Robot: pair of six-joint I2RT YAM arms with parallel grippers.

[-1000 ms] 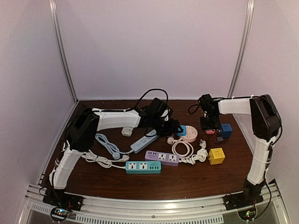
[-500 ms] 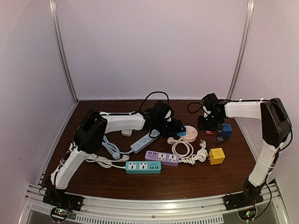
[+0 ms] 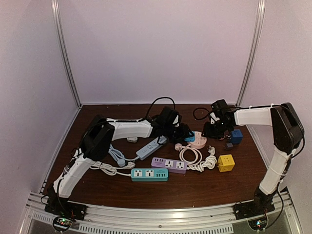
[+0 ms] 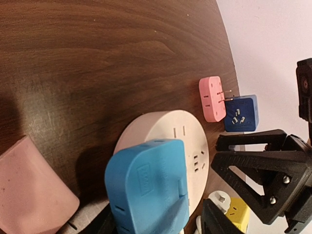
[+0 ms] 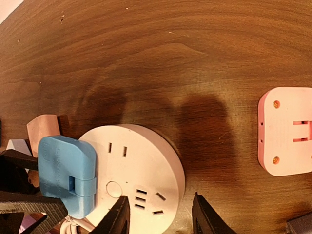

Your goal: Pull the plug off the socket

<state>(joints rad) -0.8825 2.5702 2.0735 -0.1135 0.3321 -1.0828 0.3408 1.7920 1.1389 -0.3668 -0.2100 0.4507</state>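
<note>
Your left gripper [image 4: 157,218] has its jaws apart, astride the blue plug [image 4: 146,190] at lower centre; close squarely on its sides. The plug is seated in the round socket [image 4: 168,124]. Your right gripper [image 5: 158,212] is also apart, over the socket rim; pin it to the desk [image 5: 195,58] and pull straight.

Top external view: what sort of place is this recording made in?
Probably a lab data-collection booth, not a home: plain white panels on metal posts enclose a dark wooden table, an aluminium rail runs along its near edge, and assorted power strips lie spread out.
</note>
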